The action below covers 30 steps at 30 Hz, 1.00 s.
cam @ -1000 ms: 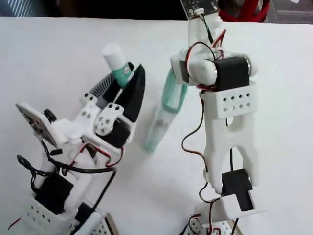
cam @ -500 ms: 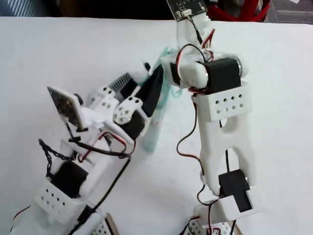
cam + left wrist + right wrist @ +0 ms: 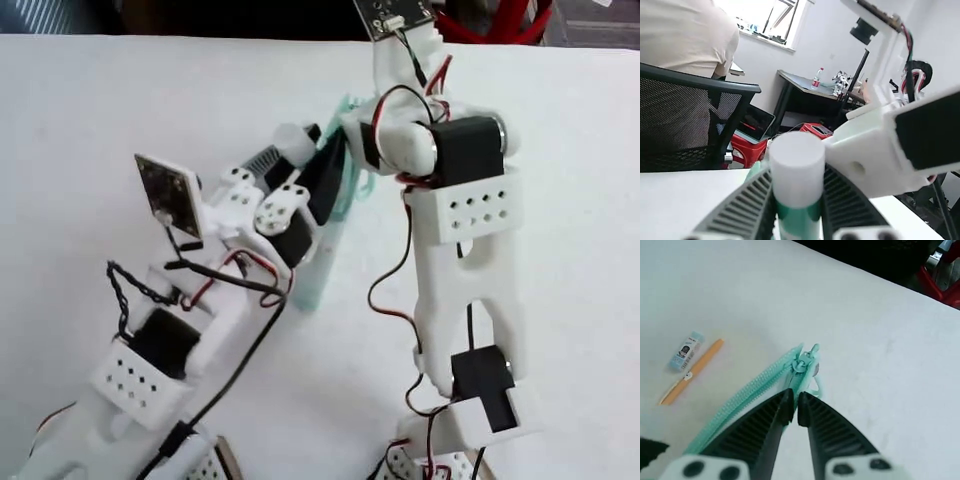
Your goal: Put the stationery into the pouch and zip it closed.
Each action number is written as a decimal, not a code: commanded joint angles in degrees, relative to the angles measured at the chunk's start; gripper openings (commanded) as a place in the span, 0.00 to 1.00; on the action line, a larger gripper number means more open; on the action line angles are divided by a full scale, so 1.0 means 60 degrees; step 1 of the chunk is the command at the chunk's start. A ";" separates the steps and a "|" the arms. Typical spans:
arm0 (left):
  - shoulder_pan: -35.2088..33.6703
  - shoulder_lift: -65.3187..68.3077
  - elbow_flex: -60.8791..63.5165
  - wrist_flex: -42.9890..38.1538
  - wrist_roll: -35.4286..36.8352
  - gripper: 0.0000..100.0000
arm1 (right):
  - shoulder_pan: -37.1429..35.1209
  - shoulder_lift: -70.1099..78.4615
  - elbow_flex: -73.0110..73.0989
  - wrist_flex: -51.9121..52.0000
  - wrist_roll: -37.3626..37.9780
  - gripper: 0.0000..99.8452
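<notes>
The left claw grips the glue stick beside the pouch on the desk, the right claw pinches its zip edge; best hold the mouth wide and slide the stick in lengthwise

pouch mint | glue stick white-green | pen orange | eraser pale blue

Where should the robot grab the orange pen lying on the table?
Grip the orange pen on the half away from the blue eraser. Come straight down with the fingers across its thin width, since it lies flat on the table and the eraser crowds its other end.
</notes>
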 commanded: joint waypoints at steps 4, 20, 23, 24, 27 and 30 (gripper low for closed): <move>0.0139 0.0022 0.0484 -0.0322 -0.0762 0.09 | 0.0125 -0.0037 -0.0059 -0.0212 0.0103 0.02; 0.0110 0.0007 -0.2711 0.4498 -0.0923 0.18 | 0.0125 -0.0066 0.0952 -0.0579 0.0000 0.02; -0.0608 0.0007 -0.3810 0.5480 -0.0996 0.20 | 0.0168 -0.0139 0.1128 -0.0579 0.0000 0.02; -0.1062 0.0007 -0.4293 0.5978 -0.1245 0.20 | 0.0168 -0.0139 0.1114 -0.0579 0.0000 0.02; -0.2645 0.0081 -0.5685 0.7678 -0.2740 0.20 | 0.0183 -0.0154 0.1114 -0.0564 0.0000 0.02; -0.4066 0.0110 -0.5597 0.8923 -0.3751 0.20 | 0.0183 -0.0154 0.1114 -0.0535 0.0000 0.02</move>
